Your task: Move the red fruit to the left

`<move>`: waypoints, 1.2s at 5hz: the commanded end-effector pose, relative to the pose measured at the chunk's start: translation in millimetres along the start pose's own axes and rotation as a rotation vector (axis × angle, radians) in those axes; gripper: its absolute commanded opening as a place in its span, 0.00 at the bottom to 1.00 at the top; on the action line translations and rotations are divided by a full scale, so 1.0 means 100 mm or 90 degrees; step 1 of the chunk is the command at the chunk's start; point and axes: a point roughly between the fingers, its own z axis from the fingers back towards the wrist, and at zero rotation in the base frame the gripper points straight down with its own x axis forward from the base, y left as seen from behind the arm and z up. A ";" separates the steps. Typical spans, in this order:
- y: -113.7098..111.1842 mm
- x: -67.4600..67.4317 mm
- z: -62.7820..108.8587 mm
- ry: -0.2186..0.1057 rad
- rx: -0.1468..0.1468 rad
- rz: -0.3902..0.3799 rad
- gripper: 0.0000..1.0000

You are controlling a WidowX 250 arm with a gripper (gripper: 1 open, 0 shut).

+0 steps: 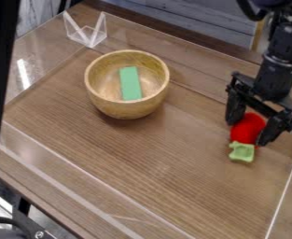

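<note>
End effector (259, 124) wide open, pointing down, fingers straddling red fruit (246, 131), no grip yet. Fruit lying on worktop (148, 177) at right edge, green cap toward camera. Wooden bowl (127, 83) holding green block (131, 82), well apart at left

Single camera, high front vantage, angled down across table (135, 177); medium distance.
</note>
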 end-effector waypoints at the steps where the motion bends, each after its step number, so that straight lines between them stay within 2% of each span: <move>1: 0.15 0.17 0.14 -0.039 0.003 0.009 1.00; 2: 0.17 0.23 0.01 -0.038 0.002 -0.007 0.00; 3: 0.17 0.27 -0.09 -0.038 0.002 -0.024 1.00; 5: -0.14 0.17 -0.13 -0.039 -0.002 -0.029 1.00; 6: -0.15 0.10 -0.06 -0.040 -0.002 -0.022 1.00</move>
